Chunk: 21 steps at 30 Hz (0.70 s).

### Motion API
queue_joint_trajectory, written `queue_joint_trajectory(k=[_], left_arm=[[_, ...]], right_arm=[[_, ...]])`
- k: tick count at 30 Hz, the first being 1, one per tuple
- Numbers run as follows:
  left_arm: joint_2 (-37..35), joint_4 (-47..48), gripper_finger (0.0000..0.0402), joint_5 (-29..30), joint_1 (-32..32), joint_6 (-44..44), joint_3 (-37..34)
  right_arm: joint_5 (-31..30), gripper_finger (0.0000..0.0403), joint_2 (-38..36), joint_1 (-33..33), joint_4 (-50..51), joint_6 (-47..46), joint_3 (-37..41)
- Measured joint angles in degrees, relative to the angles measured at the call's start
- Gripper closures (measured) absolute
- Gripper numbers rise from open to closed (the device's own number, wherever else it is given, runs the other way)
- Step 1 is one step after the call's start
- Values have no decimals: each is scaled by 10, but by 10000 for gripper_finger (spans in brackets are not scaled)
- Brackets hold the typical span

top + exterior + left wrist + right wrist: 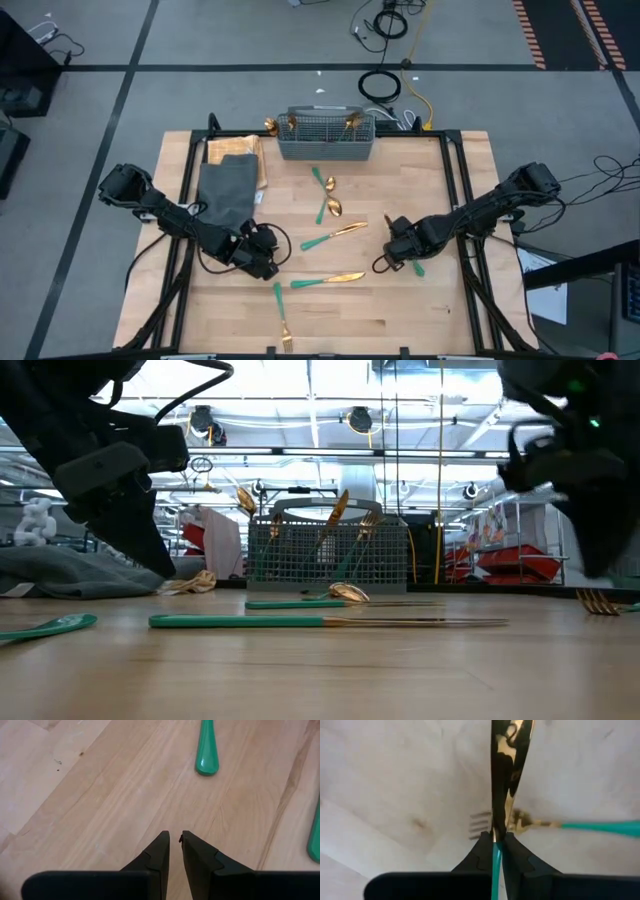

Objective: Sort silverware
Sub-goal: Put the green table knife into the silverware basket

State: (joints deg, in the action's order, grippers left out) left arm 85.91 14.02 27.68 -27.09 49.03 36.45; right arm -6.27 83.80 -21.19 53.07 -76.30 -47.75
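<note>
Gold-headed, teal-handled silverware lies flat on the wooden table: two spoons point(328, 197), a knife point(335, 233), a second knife point(328, 280) and a fork point(283, 322) near the near edge. More pieces stand in the grey mesh basket point(325, 138) at the far edge. My left gripper point(268, 255) point(175, 837) is slightly open and empty, low over bare wood left of the knives. A teal handle end point(206, 750) lies ahead of it. My right gripper point(392, 255) point(496, 837) is shut on one piece, above a fork point(482, 822) that lies on the table. My right gripper pinches a piece of silverware between its two fingertips, where the teal handle point(496, 856) meets the gold head. The fingers lie along it. Its broad gold head point(510, 770), blade-like in shape, sticks forward past the fingertips and crosses over the fork on the table.
A dark grey cloth point(228, 190) lies at the table's far left, partly over a tan sheet. The fork's teal handle point(600, 827) point(416, 266) runs toward the table's right side under my right gripper. Bare wood shows along the near edge and at the near right corner.
</note>
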Motion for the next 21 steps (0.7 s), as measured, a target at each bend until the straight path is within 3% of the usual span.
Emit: queue_joint_trajectory(k=[5,10,12,17,21], left_arm=[[0,0,343,0,0,0,0],[0,0,343,0,0,0,0],[0,0,343,0,0,0,0],[0,0,343,9,0,0,0],[0,0,343,11,0,0,0]], right_arm=[[-116,403,0,1,97,19,-94],[-325,403,-2,21,129,94,-206],[-380,403,-2,46,118,156,-240],[-445,403,-2,121,-79,388,-271],[-432,402,-1,182,-310,606,-270]])
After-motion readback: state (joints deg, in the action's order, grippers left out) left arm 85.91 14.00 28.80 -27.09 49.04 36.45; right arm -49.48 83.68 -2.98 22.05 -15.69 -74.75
